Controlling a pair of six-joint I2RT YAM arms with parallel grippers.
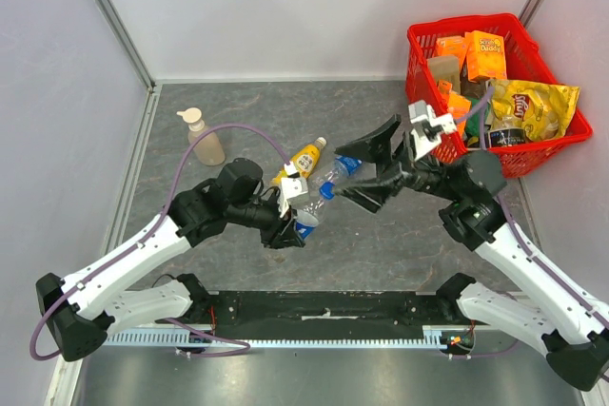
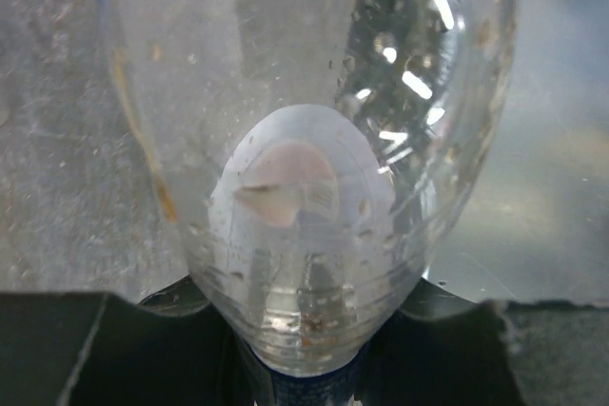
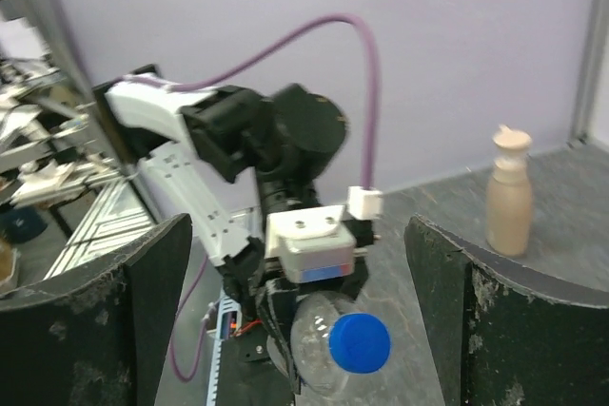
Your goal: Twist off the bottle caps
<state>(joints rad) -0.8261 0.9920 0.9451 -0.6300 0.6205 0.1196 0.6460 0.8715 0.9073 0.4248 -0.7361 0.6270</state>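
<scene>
Evidently little is finished yet: the blue cap (image 3: 360, 341) sits screwed on the neck of the clear bottle (image 2: 314, 140), low in the centre of the right wrist view. The left gripper (image 1: 288, 214) is pinched on that bottle's body, at mid-frame in the overhead view. The right gripper (image 1: 347, 173) stands spread wide still short of the cap, touching nothing. The juice bottle (image 1: 303, 159), just above the held one, appears capped too. By my reading, all the unscrewing remains.

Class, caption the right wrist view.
Open right gripper faces the blue cap of a clear bottle in the left gripper.
</scene>
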